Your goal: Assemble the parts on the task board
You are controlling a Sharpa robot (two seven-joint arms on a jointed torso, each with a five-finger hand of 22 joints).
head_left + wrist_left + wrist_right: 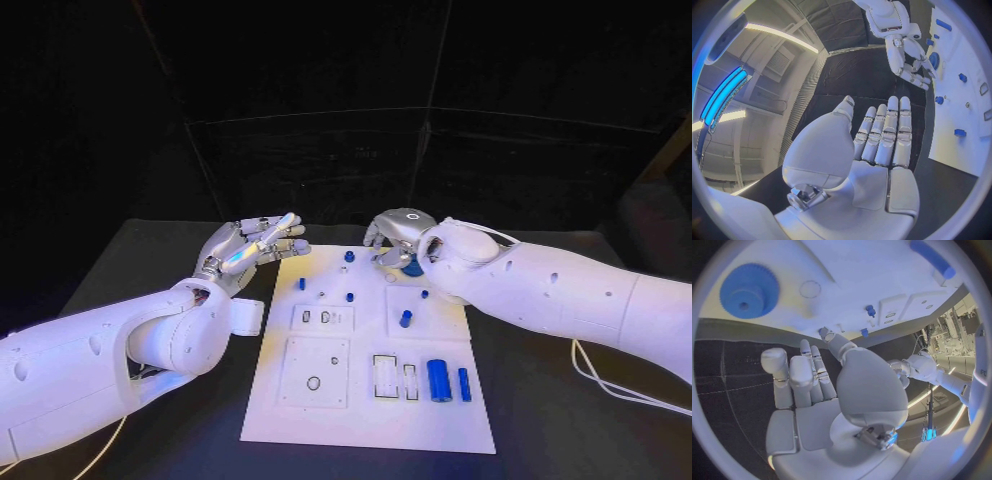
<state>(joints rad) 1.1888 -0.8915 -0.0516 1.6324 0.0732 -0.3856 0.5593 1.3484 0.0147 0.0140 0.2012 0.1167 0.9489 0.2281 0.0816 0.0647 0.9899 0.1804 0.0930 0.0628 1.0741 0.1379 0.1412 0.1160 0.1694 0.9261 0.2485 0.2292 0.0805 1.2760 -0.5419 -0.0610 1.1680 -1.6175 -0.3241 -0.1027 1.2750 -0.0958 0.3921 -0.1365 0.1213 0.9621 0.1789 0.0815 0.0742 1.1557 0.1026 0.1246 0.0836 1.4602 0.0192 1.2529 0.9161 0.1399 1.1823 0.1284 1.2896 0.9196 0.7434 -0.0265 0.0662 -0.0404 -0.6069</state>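
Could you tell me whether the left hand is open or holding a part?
Open: the left hand has straight fingers, nothing in its palm.

Both silver many-fingered hands hover at the far end of the white rectangular task board (368,400), the left hand (257,244) empty with fingers extended, the right hand (400,240) above a round blue part (414,268).

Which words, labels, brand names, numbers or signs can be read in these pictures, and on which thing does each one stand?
No whole word can be read.
White board: plain, no print or numbers visible.
Blue gear and blue pieces: no markings.
Left hand and right hand: no brand or label visible on the fingers; a few cut-off letters show on the robot's white shell at the right edge of the right wrist view.
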